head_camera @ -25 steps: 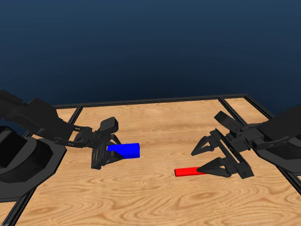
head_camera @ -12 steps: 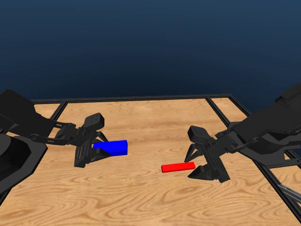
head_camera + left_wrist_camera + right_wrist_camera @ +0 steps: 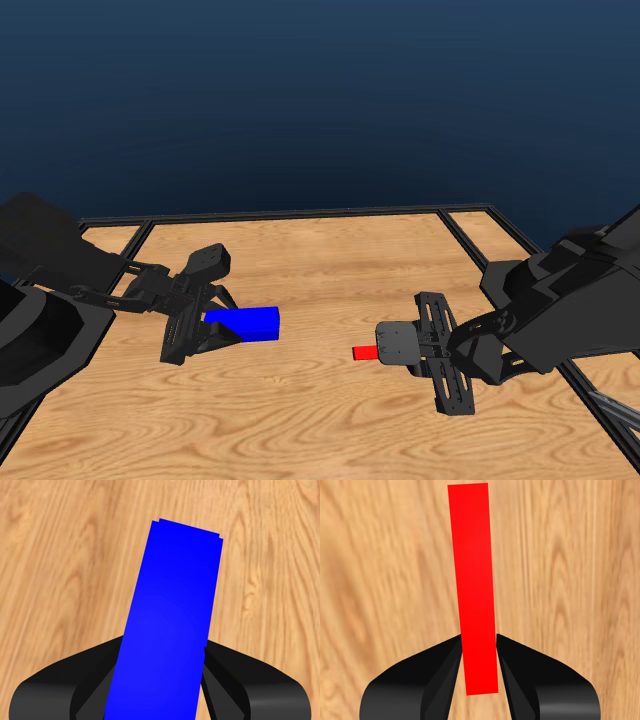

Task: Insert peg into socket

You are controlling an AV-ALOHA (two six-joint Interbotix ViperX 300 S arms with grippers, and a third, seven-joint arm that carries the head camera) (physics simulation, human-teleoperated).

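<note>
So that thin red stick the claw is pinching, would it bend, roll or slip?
The red stick looks straight and flat-sided, so probably stiff and unlikely to roll. The right gripper pinches it near one end, so it might pivot or slip; its surface looks smooth.

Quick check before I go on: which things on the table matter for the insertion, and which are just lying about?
For the job:
- red peg, gripped by the right tool
- blue socket, between the left tool's jaws

Just lying about:
- nothing loose in view; only the wooden table and its black frame
</note>
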